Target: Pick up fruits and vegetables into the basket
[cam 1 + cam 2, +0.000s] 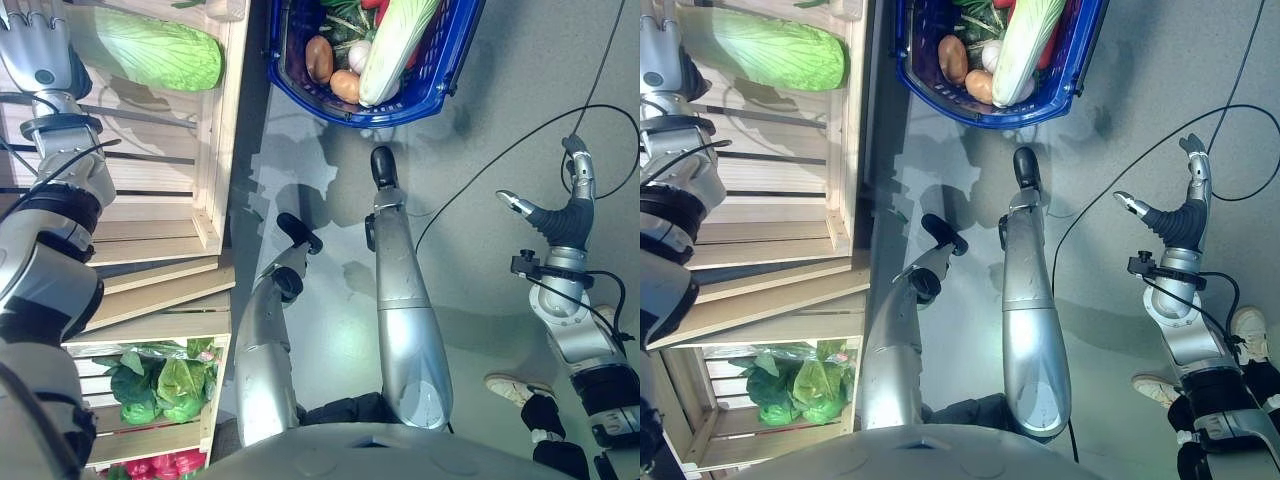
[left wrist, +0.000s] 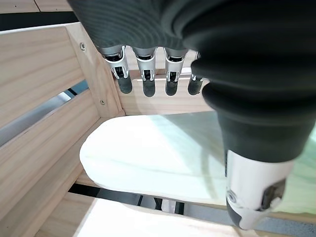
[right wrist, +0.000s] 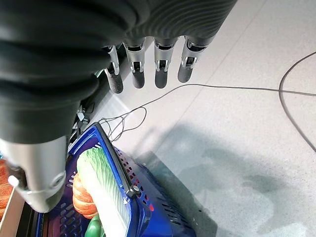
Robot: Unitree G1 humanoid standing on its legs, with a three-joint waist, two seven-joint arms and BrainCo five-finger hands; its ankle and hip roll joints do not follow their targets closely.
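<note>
Grey floor fills the middle of the head views, with wooden crates [image 1: 215, 190] stacked along the left edge and a blue basket [image 1: 300, 95] at the top centre. Inside the basket lie already a napa cabbage [image 1: 395, 45], a potato [image 1: 319, 58], an onion [image 1: 358, 55] and some orange and red produce, so a good part of the task looks done. One more napa cabbage [image 1: 150, 50] lies in the top crate at the upper left, and leafy greens [image 1: 160, 385] wait in the lower crate at the bottom left. The left hand [image 1: 35, 45] hovers just above this cabbage, fingers straight and released, holding nothing. The right hand [image 1: 560, 205], at the right side over the floor, is also released and empty.
</note>
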